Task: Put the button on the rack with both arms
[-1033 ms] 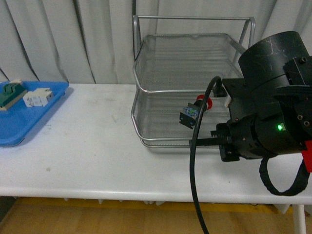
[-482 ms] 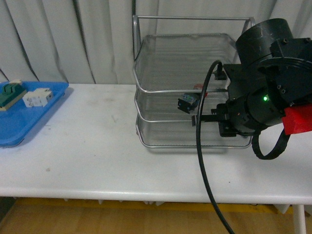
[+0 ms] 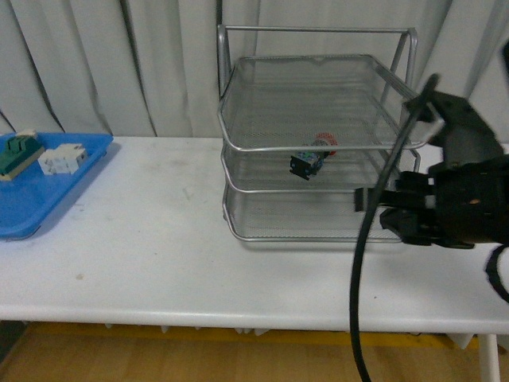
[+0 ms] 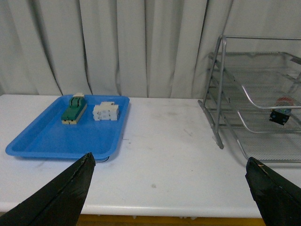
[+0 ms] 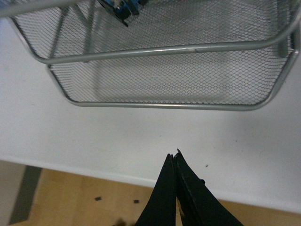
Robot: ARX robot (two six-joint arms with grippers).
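Nearest in the front view, the right arm's black bulk and its thick cable at the desk's (image 3: pixel 143 255) right front, covering the rack's (image 3: pixel 314 147) lower right corner. Right hand (image 5: pixel 173 162) seen in its own wrist view with fingers pressed together and holding nothing, poised over the white desk edge just in front of the rack's bottom tier. Left hand (image 4: pixel 169 188) shown in the left wrist view by two dark fingertips (image 4: pixel 70 186) at the frame's lower corners, spread wide apart and empty, well back from everything. On the desk's far left, a flat blue plastic tray (image 3: pixel 32 203) carrying a green-and-cream block (image 3: pixel 16 153) and a white blocky component (image 3: pixel 62 159), side by side and well apart from the rack. Further back, the three-tier wire-mesh rack on the desk's right half, with the button (image 3: pixel 312 157) lying tilted on the middle tier, red cap (image 3: pixel 324 142) toward the back, dark body toward the front, clear of any hand. Behind all, pale pleated curtains. Compared with half a second ago: right arm withdrawn toward the near right, hand gone from the tier opening, button left lying in about the same place on the middle tier; a second ago the button was already on the middle tier, whose front was tipped down lower.
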